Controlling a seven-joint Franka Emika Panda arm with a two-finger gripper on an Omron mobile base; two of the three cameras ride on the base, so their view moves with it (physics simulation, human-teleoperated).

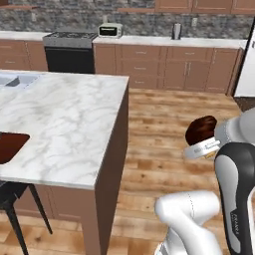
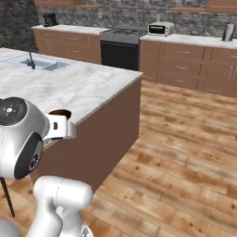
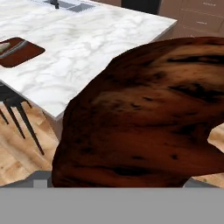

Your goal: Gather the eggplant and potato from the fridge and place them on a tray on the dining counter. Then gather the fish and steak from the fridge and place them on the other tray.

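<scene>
A dark red-brown marbled steak [image 3: 144, 118] looms close in the hand view and hides my fingertips. My gripper [image 1: 203, 141] is shut on the steak [image 1: 200, 128], held over the wood floor off the dining counter's right end. From the right base view the steak [image 2: 60, 113] pokes out just past the hand [image 2: 59, 125]. The dining counter [image 1: 69, 119] has a white veined marble top. A dark red-brown tray [image 3: 22, 52] lies near its front edge with a pale slender fish [image 3: 6, 47] on it. That tray [image 1: 9, 146] sits at the left border.
A sink [image 2: 42, 63] with a black tap is set in the counter's far end. A black stool [image 1: 11, 199] stands under the counter's front edge. Stove [image 1: 69, 50], toaster [image 1: 110, 30] and wood cabinets line the back wall. Wood floor [image 2: 185, 152] spreads to the right.
</scene>
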